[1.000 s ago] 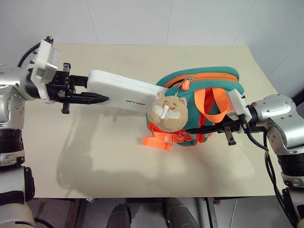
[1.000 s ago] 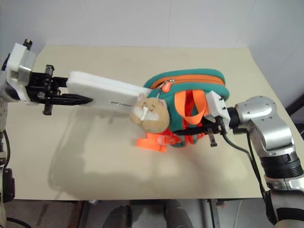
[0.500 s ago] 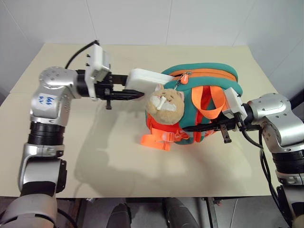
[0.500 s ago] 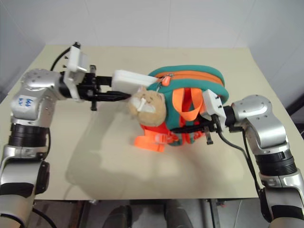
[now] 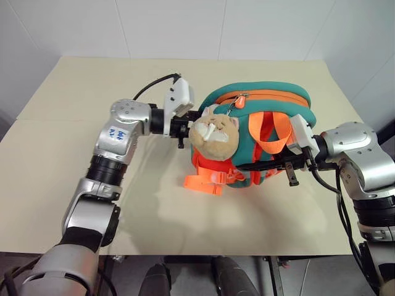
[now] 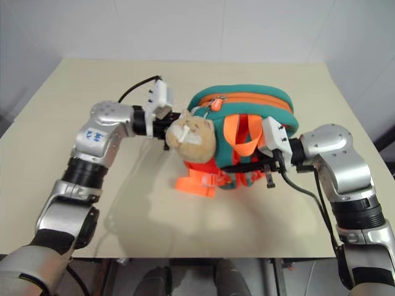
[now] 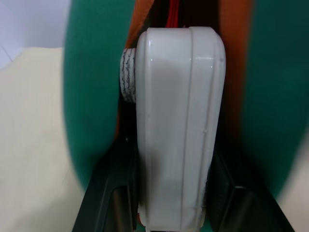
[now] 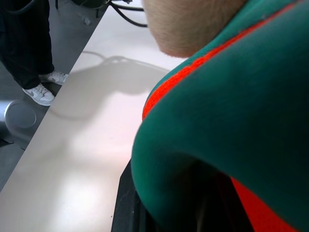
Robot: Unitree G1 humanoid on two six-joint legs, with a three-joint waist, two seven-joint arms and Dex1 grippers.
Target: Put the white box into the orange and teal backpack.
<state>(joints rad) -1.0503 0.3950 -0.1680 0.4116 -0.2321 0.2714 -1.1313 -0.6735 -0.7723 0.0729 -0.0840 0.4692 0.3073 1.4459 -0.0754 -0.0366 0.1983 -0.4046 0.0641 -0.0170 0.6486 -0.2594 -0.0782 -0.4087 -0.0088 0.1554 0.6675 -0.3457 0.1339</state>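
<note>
Left claw (image 7: 174,212) grips the white box (image 7: 178,125), feeding it into the backpack (image 5: 271,117); right claw (image 5: 271,166), clenched, holds the bag. Next: push deeper, release.

A second ago the left claw (image 7: 169,203) held the flat white rectangular box (image 7: 179,125) out over the beige counter (image 5: 74,92), well to the left of the small orange and teal fabric backpack (image 5: 271,105), with only the box's far end at the bag's opening. Half a second ago about half of the box had gone in. Now the arm has swung right until the claw sits just beside the tan plush animal head (image 5: 214,134), and the box has gone in between the teal lips of the opening, nearly hidden in the head views.
</note>
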